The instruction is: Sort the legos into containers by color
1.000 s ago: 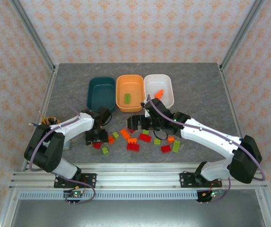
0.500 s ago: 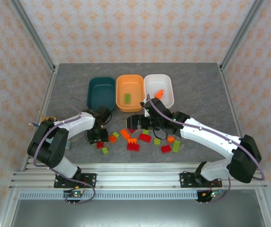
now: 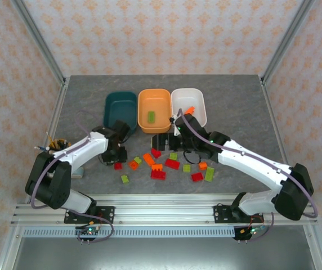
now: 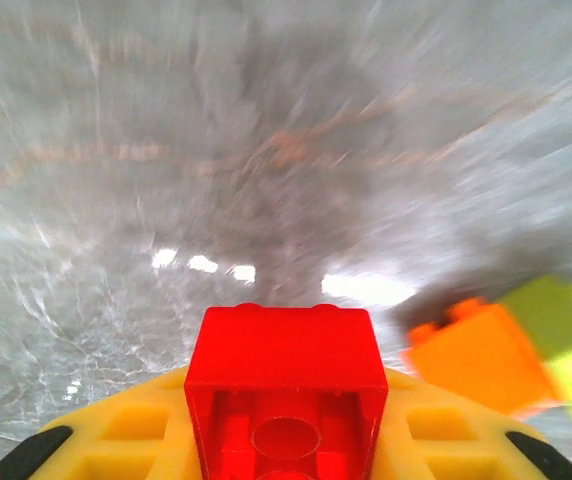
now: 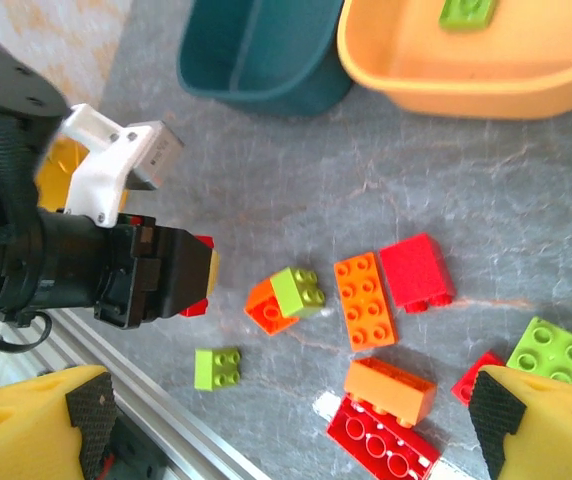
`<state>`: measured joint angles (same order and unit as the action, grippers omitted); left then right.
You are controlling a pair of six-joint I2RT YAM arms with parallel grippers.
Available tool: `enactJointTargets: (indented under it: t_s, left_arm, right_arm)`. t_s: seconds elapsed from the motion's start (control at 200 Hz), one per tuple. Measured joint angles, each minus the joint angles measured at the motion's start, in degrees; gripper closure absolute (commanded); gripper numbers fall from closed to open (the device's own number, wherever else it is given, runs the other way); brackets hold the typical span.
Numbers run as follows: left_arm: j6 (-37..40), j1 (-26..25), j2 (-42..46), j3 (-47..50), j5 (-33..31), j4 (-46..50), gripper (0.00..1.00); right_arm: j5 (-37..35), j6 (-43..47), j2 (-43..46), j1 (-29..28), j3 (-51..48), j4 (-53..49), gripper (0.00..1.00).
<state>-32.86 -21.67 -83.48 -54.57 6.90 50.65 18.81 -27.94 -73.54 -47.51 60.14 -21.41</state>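
Since a second ago, our left gripper (image 3: 116, 159) is pulling back from the loose legos (image 3: 166, 166) and turning toward the tubs. We are carrying a red brick (image 4: 286, 350) clamped narrowly between the yellow pads (image 4: 116, 440), its hollow underside facing the wrist. The table (image 4: 266, 150) beyond the fingertips is smearing, so we judge the arm is travelling, not settling.

We are holding the brick clear of the table because its likely home, the teal tub (image 3: 120, 107), is standing just ahead of the left gripper. That tub is holding no brick we can see. A green brick (image 3: 151, 116) is lying in the orange tub (image 3: 158, 101) beside it, and an orange brick (image 3: 189, 110) is lying in the white tub (image 3: 186, 97) just ahead of the right gripper (image 5: 286, 425), so red is the colour still needing a tub.

We are keeping the right gripper spread wide, pads at either side of its view, with red, orange and green bricks lying below and ahead of it. We judge it is waiting over the pile so the two arms are not crowding each other. Most legos are not yet sorted.
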Motion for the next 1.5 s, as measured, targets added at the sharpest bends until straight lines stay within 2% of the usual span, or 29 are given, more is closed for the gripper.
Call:
enactJointTargets:
  t_s: [0.2, 0.5, 0.741, 0.801, 0.871, 0.951, 1.061, 1.216, 1.341, 1.496]
  left_arm:
    - [2.01, 2.45, -4.55, -18.86, -0.37, 2.73, 0.74]
    - [6.1, 9.88, -30.01, -45.4, -0.48, 4.57, 0.74]
    - [7.28, 13.55, -44.61, -55.08, -0.55, 5.75, 0.73]
    - [7.43, 13.88, -46.93, -56.76, -0.68, 6.23, 0.69]
    - [7.45, 13.92, -48.85, -57.92, -0.83, 6.47, 0.61]
    - [7.63, 13.81, -49.35, -57.99, -0.79, 6.75, 0.49]
    - [7.28, 13.79, -48.85, -57.99, -0.68, 6.86, 0.41]
    - [7.34, 13.77, -44.81, -57.81, -0.66, 7.19, 0.34]
    - [7.26, 13.16, -35.36, -54.8, 0.26, 6.8, 0.29]
    - [6.4, 9.07, -17.57, -44.22, 3.02, 3.13, 0.24]
  right_arm:
    - [0.02, -3.76, 4.13, 5.97, 0.22, 4.5, 0.05]
    - [-0.17, -12.02, 4.5, 13.62, -0.59, 16.0, 0.03]
    - [-0.79, -16.68, 4.5, 17.31, -1.92, 20.35, 0.02]
    - [-0.79, -16.7, 4.5, 17.68, -1.92, 20.2, 0.03]
    - [-0.79, -16.5, 4.5, 17.99, -1.92, 19.45, 0.02]
    - [-0.81, -15.61, 4.5, 18.1, -1.92, 17.29, 0.02]
    - [-1.05, -13.66, 5.03, 18.32, -1.88, 12.7, 0.02]
    - [-2.82, -10.75, 6.56, 18.32, -0.68, 4.17, 0.05]
    - [-5.53, -8.5, 6.54, 18.34, 3.13, -6.82, 0.17]
    - [-7.78, -4.66, 6.25, 18.43, 5.57, -20.59, 0.23]
